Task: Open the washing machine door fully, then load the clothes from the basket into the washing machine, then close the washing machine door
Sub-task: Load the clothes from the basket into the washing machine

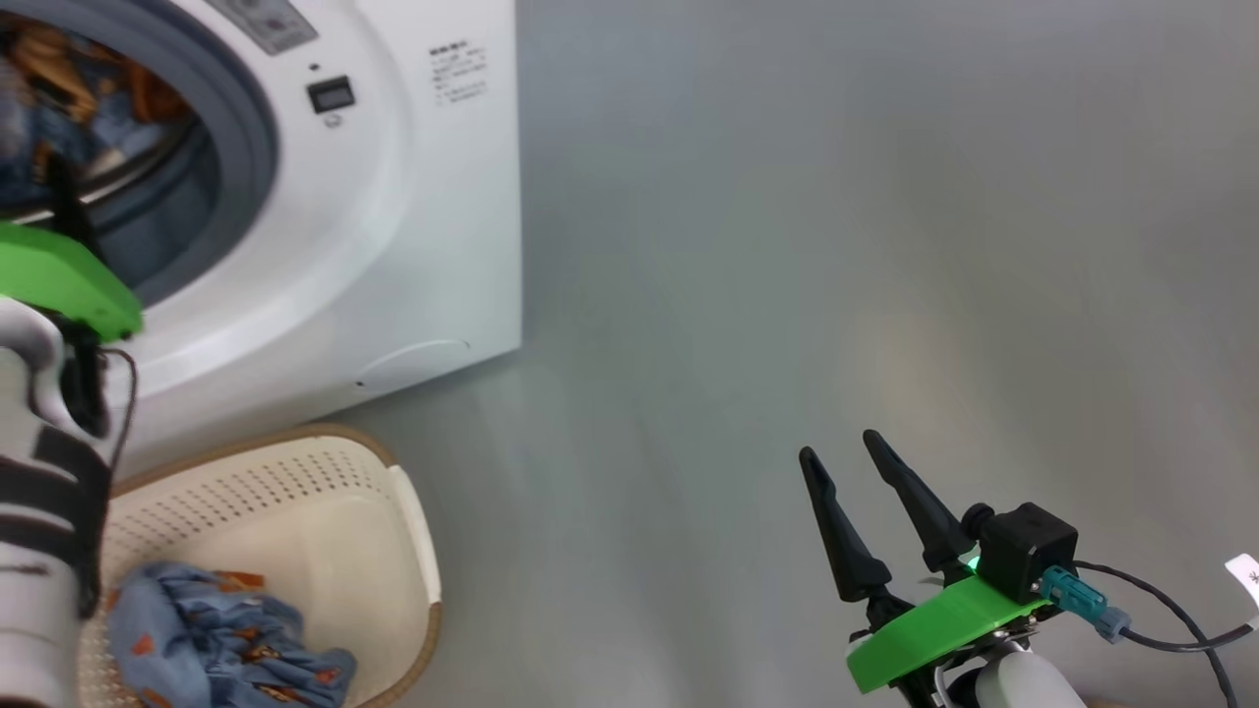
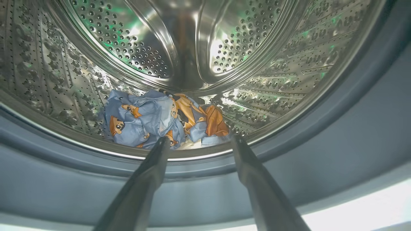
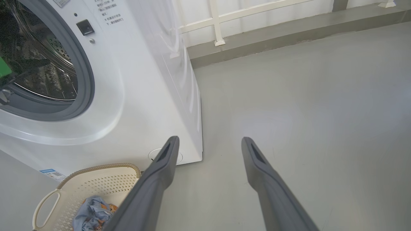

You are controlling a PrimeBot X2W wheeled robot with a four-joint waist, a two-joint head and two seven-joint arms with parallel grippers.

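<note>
A smooth, matt grey floor [image 1: 836, 246] runs back to a low grey kerb and a white railing [image 3: 218, 22]. On it stands the washing machine [image 1: 433, 197], a glossy white box with a dished round front, a small black rectangular socket [image 1: 331, 95] beside the opening and a shallow round cap [image 1: 413, 362] near its base. A blue label [image 3: 51, 173] sits at the bottom corner. The round mouth stands uncovered, ringed by a thick grey rubber gasket [image 1: 241, 128], and behind it the polished steel drum [image 2: 205, 48] shows rows of small punched holes and raised ribs.

Crumpled clothes [image 2: 163, 120], soft light blue cloth with orange-brown cartoon figures, lie at the bottom of the drum near its front lip. The left pincer [image 2: 200, 139] points into the mouth, its 2 long dark tapered fingers spread apart with nothing between them, their tips over the drum lip just in front of that cloth.

The basket [image 1: 325, 492], cream perforated plastic with rounded corners, a brown woven-look rim and a loop handle, sits on the floor right at the machine's foot. A second bundle [image 1: 221, 634] of the same blue printed cloth lies inside it.

The right pincer [image 1: 838, 444] hangs over bare floor, well apart from machine and basket, its 2 fingers spread and empty above a bright green plate [image 1: 934, 629].
</note>
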